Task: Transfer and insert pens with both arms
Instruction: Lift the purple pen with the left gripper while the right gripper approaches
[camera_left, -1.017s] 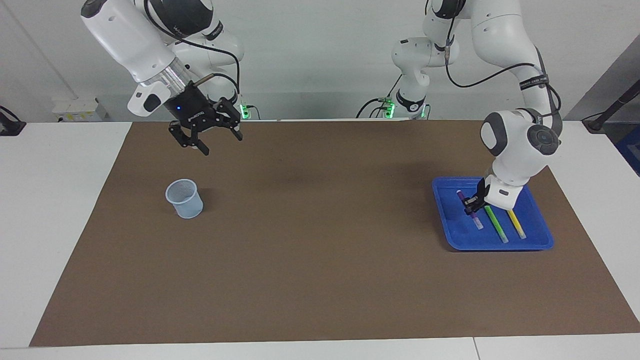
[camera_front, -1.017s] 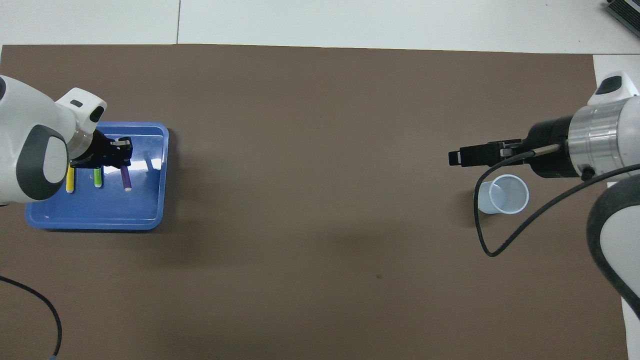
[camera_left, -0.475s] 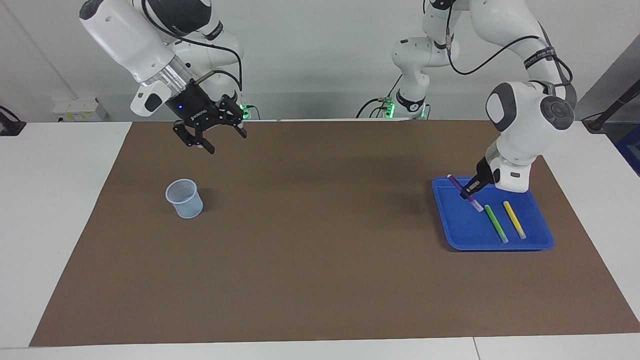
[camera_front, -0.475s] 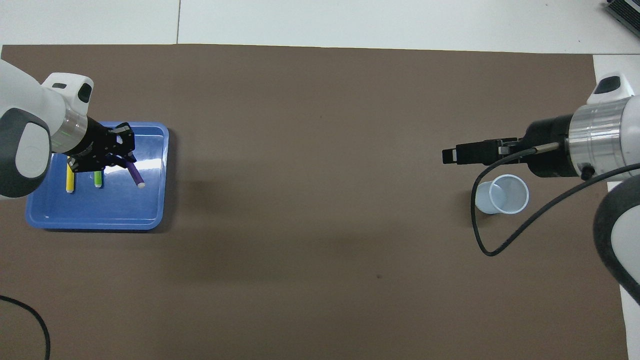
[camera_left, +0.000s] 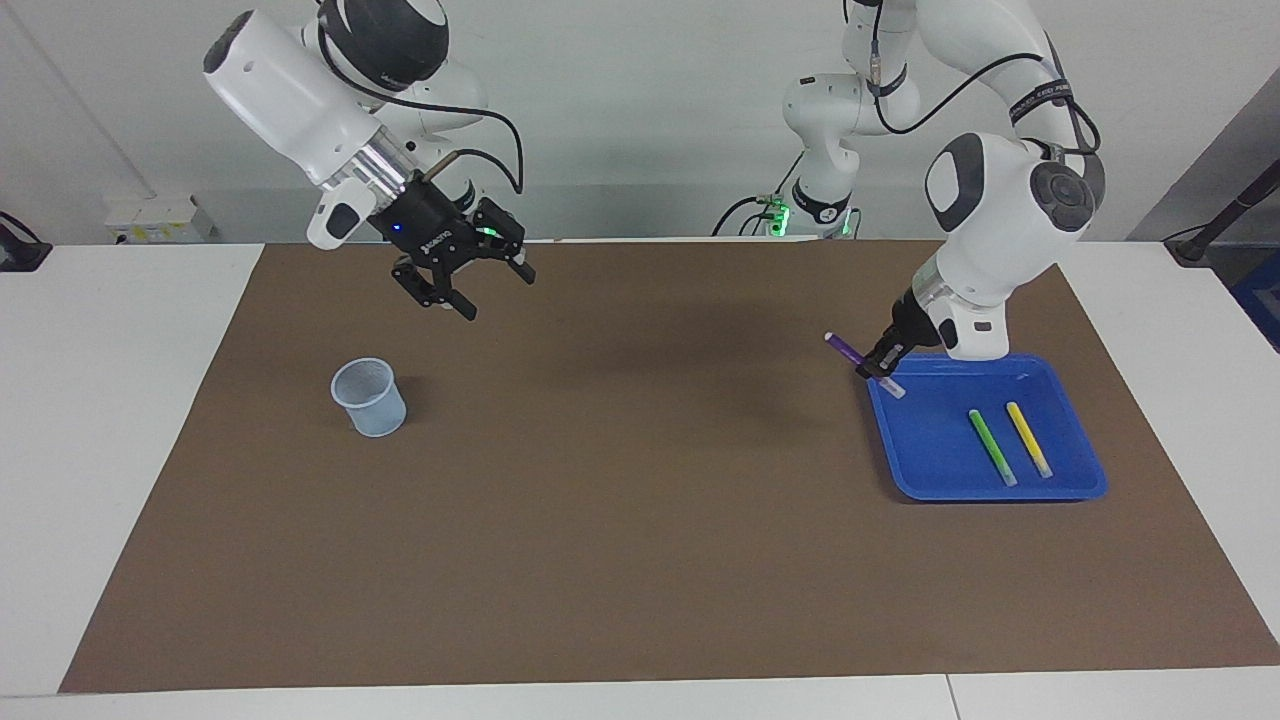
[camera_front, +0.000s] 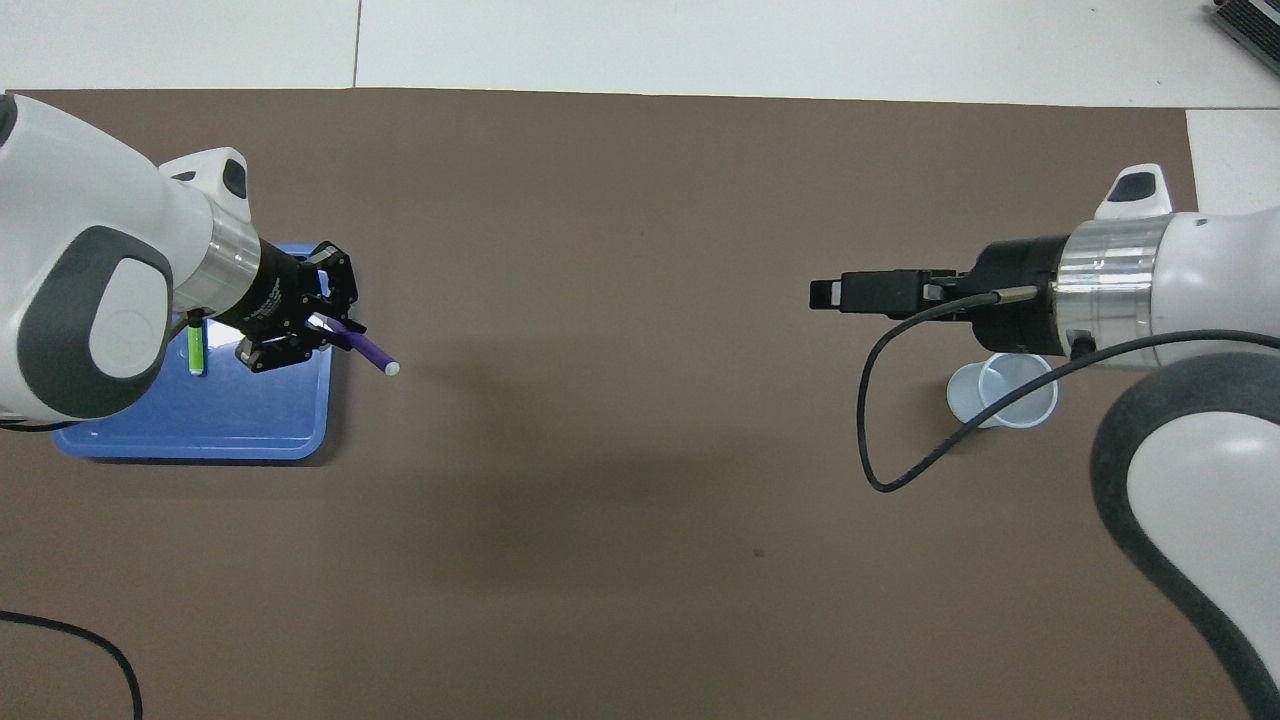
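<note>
Two arms are showing in my facing view. My left gripper (camera_left: 878, 366) is clenching the purple pen (camera_left: 848, 350), tilted, over the blue tray's (camera_left: 1000, 487) edge, its forearm angling down from two o'clock. Green pen (camera_left: 991, 446) and yellow pen (camera_left: 1028, 439) are lying in the tray. My right gripper (camera_left: 476, 290) is hanging spread wide, above the mat at one o'clock from the cup (camera_left: 369, 397).

Overhead, I'm seeing the purple pen (camera_front: 364, 350) pointing toward four o'clock, and the right gripper (camera_front: 825, 294) pointing at nine o'clock.
</note>
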